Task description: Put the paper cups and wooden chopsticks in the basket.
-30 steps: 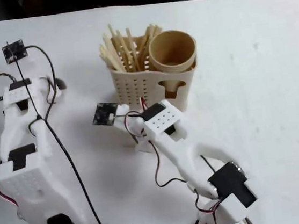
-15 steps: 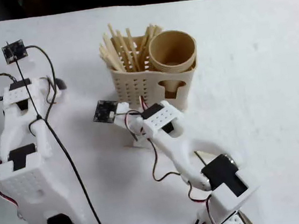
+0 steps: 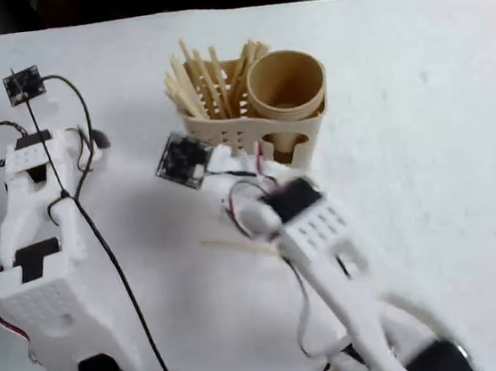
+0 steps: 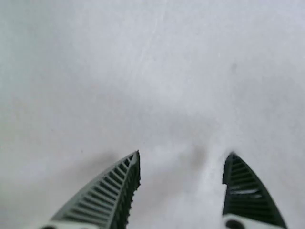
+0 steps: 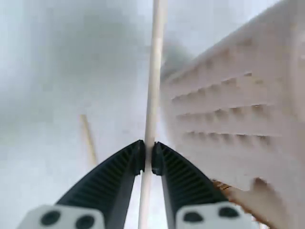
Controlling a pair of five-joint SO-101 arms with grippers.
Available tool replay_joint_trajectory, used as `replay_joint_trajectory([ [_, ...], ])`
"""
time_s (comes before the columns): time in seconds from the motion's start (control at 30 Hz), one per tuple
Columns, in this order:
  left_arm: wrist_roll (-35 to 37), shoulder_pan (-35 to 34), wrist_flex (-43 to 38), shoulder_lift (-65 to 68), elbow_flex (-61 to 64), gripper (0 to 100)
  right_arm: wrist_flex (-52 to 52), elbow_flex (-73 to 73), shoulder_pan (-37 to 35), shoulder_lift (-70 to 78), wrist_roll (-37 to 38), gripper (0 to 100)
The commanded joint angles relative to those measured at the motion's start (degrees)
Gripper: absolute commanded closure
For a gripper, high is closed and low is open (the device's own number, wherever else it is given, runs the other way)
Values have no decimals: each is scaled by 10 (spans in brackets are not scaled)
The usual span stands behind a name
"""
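Right beside the basket [image 3: 256,140], up against its perforated wall, the right gripper [image 5: 147,157] has its two ribbed dark fingers pinched tight on one chopstick [image 5: 155,71], a slim, pale, round wooden stick that runs straight up past the fingertips, alongside the basket's wall. That basket is a cream, squared tub with rows of small slots punched through its sides and a cut-out handle hole. Inside it, one tan paper cup [image 3: 286,83] stands upright, round mouth open, with what may be a second rim nested below, hard to tell. Beside the cup, in the same basket, a bundle of chopsticks [image 3: 209,82] fans upward, too crowded for an exact count. One loose chopstick [image 3: 237,245] lies flat on the white table [image 3: 421,130], out in front of the basket, near the right arm. Well apart from the basket, the left gripper [image 4: 183,160] hangs over bare tabletop, its ridged, pointed fingers spread wide with nothing between them.
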Motion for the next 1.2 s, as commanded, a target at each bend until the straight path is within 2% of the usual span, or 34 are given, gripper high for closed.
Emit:
replay_joint_trajectory([
  [0.0, -7, 5, -1, -2, -24, 725, 17, -64, -15, -136, -43, 984],
  [0.2, -7, 6, -1, -2, -24, 725, 4, -238, -12, -126, -122, 984],
  [0.37, -7, 5, 0, -2, -24, 725, -131, -323, -12, -44, -162, 983],
  [0.5, -7, 4, 0, -2, -24, 725, -265, -323, 2, 16, -163, 983],
  [0.8, -6, 4, 0, -2, -24, 725, -393, -229, 40, 55, -167, 983],
  [0.97, -6, 4, 0, -2, -24, 725, -402, -200, 40, 55, -167, 976],
  [1.17, -6, 4, 0, -2, -24, 725, -381, -203, 40, 54, -167, 843],
])
